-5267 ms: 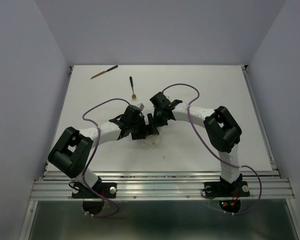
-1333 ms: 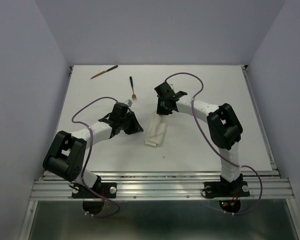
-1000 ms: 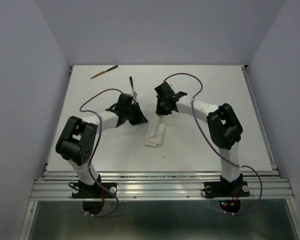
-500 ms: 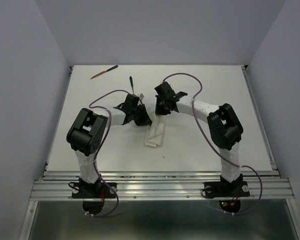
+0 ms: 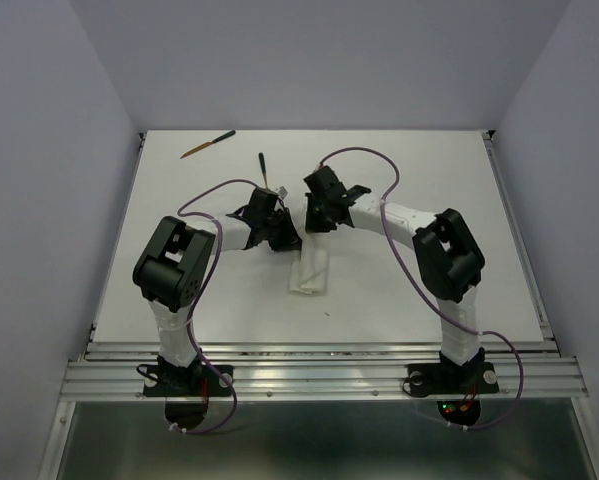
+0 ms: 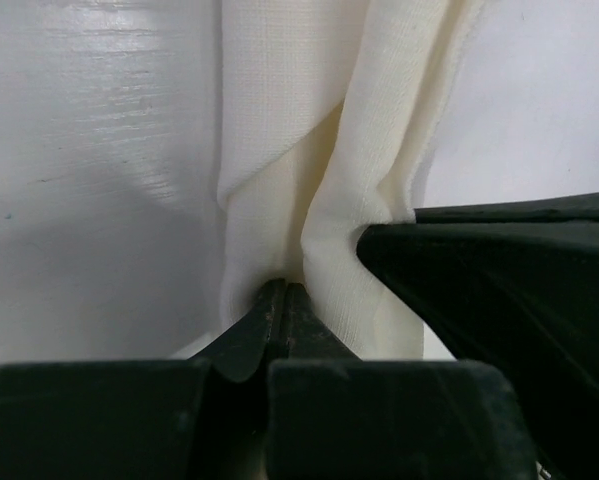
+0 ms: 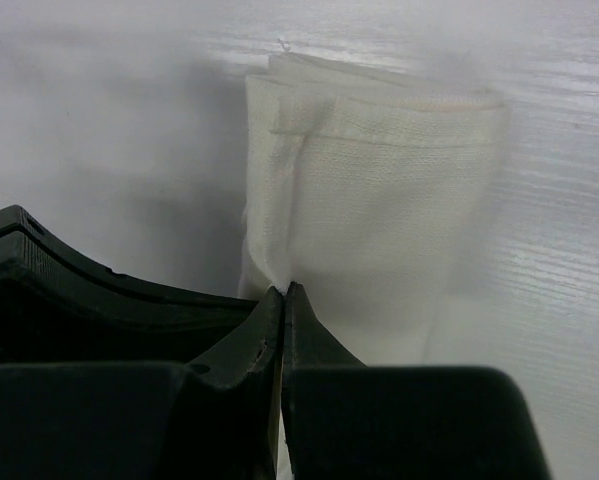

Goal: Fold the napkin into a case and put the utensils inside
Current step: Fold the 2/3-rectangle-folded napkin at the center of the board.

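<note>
White tabletop holds the folded napkin, which we judge limp and light; left gripper and right gripper pinch its long left edge.

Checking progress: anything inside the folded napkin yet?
Nothing shows inside the napkin. One utensil lies far-left on the table, another by the left gripper. The folds' interior, and the far end under the right gripper, are hidden.

One napkin, two utensils, one left hand, one right hand, two purple cables.
</note>
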Robot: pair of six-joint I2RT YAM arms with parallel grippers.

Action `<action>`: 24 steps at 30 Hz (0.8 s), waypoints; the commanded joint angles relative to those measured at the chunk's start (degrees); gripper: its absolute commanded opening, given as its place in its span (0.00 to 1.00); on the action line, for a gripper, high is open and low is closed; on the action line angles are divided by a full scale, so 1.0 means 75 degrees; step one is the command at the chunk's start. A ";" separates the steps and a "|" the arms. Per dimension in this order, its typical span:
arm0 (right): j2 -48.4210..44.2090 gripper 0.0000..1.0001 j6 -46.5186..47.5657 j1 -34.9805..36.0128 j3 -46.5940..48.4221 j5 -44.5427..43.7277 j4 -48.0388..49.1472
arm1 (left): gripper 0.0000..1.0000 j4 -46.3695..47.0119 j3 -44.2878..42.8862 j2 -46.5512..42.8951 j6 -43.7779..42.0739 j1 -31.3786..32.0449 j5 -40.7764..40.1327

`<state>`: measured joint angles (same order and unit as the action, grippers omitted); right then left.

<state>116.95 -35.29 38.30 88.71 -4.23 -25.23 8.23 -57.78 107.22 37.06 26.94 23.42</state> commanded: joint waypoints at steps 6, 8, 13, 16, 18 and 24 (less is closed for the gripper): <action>0.0062 0.01 0.0065 0.0213 0.0407 -0.0010 0.0154 | 0.00 0.0239 0.0004 0.0036 -0.0031 0.0029 0.0030; 0.0145 0.01 0.0030 0.0213 0.0418 -0.0034 0.0177 | 0.00 0.0262 0.0040 0.0001 -0.0019 0.0041 0.0018; 0.0345 0.01 -0.0018 0.0213 0.0594 -0.0174 0.0165 | 0.00 0.0274 0.0133 -0.0232 0.0016 0.0041 0.0053; 0.0415 0.01 -0.0041 0.0213 0.0676 -0.0315 0.0154 | 0.00 0.0274 0.0215 -0.0420 0.0062 0.0041 0.0076; 0.0497 0.01 -0.0041 0.0213 0.0711 -0.0338 0.0154 | 0.00 0.0262 0.0274 -0.0631 0.0098 0.0041 0.0077; 0.0708 0.01 -0.0064 0.0213 0.0794 -0.0420 0.0037 | 0.08 -0.0323 0.0437 -0.1076 0.0133 0.0029 -0.0216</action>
<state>120.77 -35.40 39.44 91.66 -5.72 -25.34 7.92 -55.86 104.31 37.95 26.94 23.09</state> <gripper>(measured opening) 0.022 0.030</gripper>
